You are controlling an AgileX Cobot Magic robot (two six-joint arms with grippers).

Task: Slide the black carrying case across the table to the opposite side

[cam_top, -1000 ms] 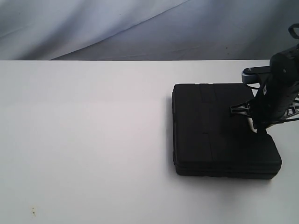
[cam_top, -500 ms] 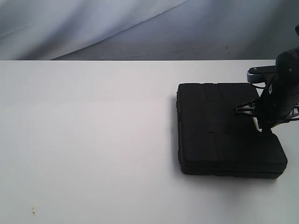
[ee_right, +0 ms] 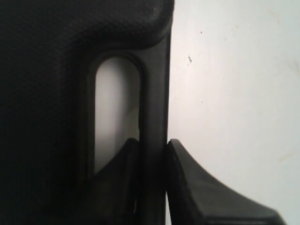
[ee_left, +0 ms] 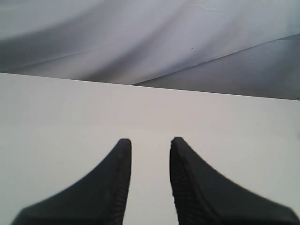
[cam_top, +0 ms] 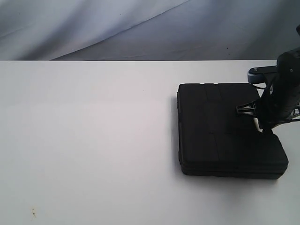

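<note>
Bright, even, diffuse light, no glare. Counter washes out to near white. Case is crushed to flat black, its seams barely showing, with a thin soft shadow along its near edge. Exterior view is soft and low-res. Left pincer is dark and blurred up close. Right pincer is a soft-edged silhouette; case grain shows only where light catches it.

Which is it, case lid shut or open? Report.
Shut: the black carrying case lies flat on the table, halves together; right tool clamps its handle.
</note>
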